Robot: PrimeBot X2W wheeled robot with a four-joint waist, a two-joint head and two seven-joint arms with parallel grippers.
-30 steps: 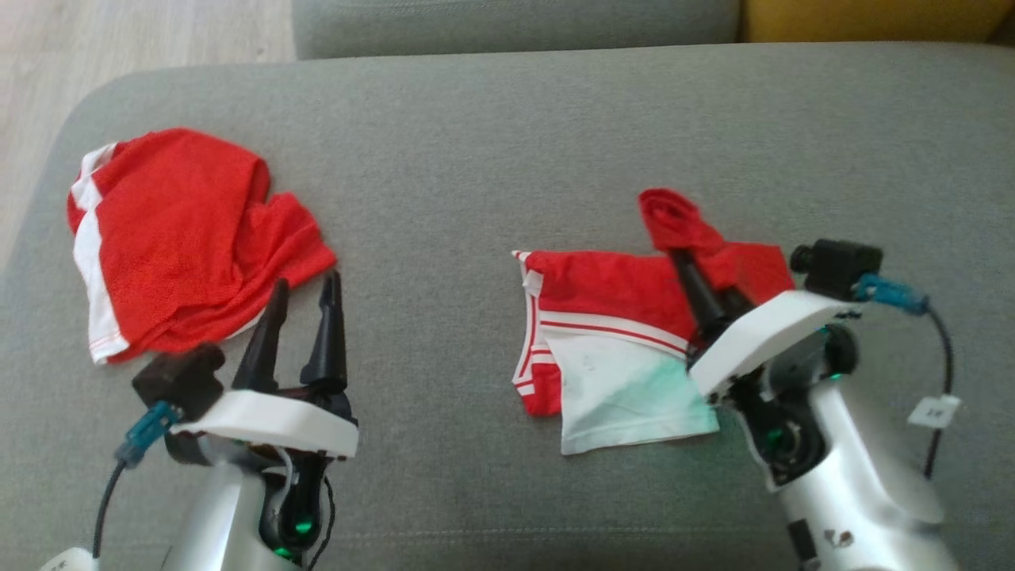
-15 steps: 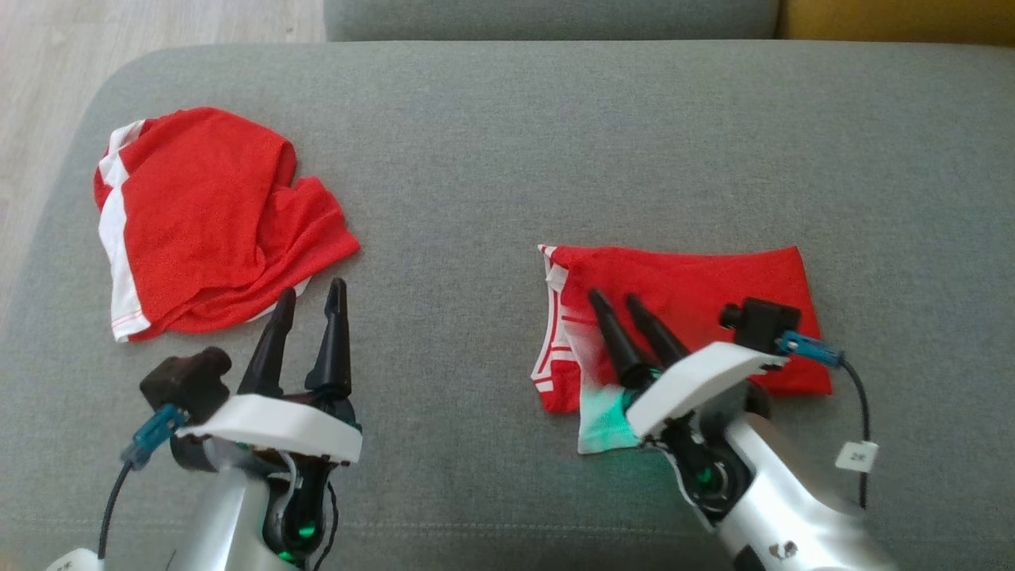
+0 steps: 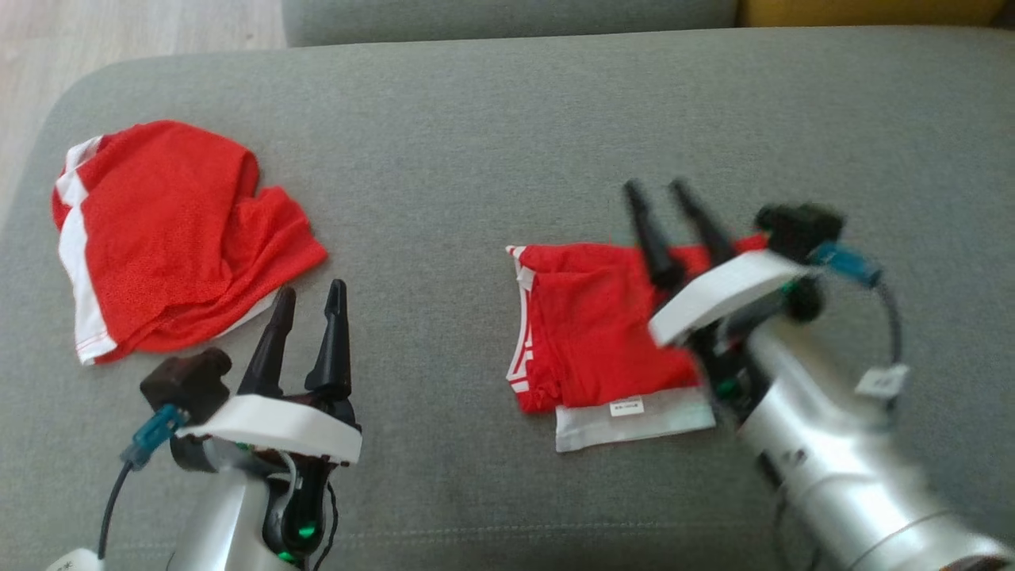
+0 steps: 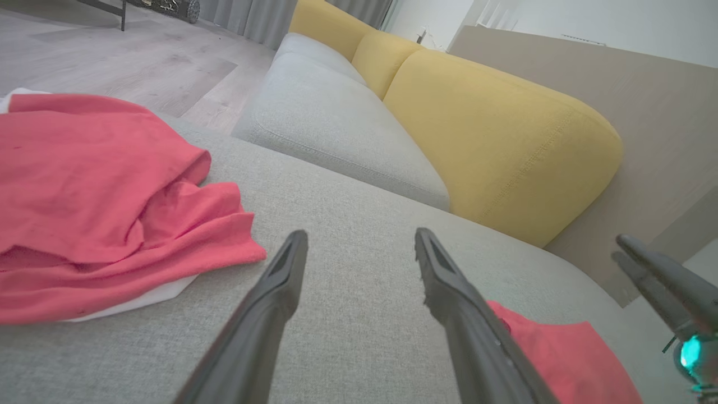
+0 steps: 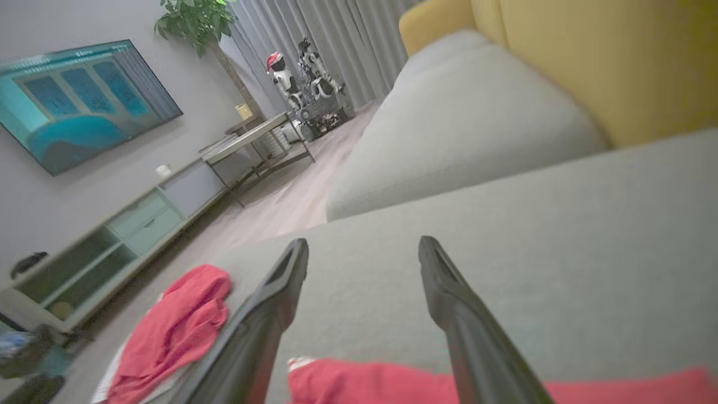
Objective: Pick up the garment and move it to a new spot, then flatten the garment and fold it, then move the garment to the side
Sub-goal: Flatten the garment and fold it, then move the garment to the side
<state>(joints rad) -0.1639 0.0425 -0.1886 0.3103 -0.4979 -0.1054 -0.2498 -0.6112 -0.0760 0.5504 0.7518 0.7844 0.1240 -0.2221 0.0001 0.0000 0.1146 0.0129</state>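
A red garment [image 3: 595,333] with white trim lies folded flat on the grey sofa cushion [image 3: 476,143], right of centre, its white waistband facing me. It also shows in the left wrist view [image 4: 561,353] and the right wrist view [image 5: 364,384]. My right gripper [image 3: 658,190] hovers open over the garment's far edge, blurred, holding nothing. In its wrist view the right gripper [image 5: 362,247] has bare cushion between its fingers. My left gripper [image 3: 311,292] stands open and empty near the front left; in its own view the left gripper [image 4: 359,235] points over bare cushion.
A second red garment [image 3: 158,238], crumpled with white edging, lies at the cushion's left end, just beyond my left fingertips. Wooden floor [image 3: 119,32] drops off at the left. Another grey seat [image 4: 336,123] and yellow backrests [image 4: 493,146] lie beyond.
My right gripper has opened and let go of the garment's raised flap, which now lies folded over. The gripper then moved toward the far edge. The head camera shifted slightly.
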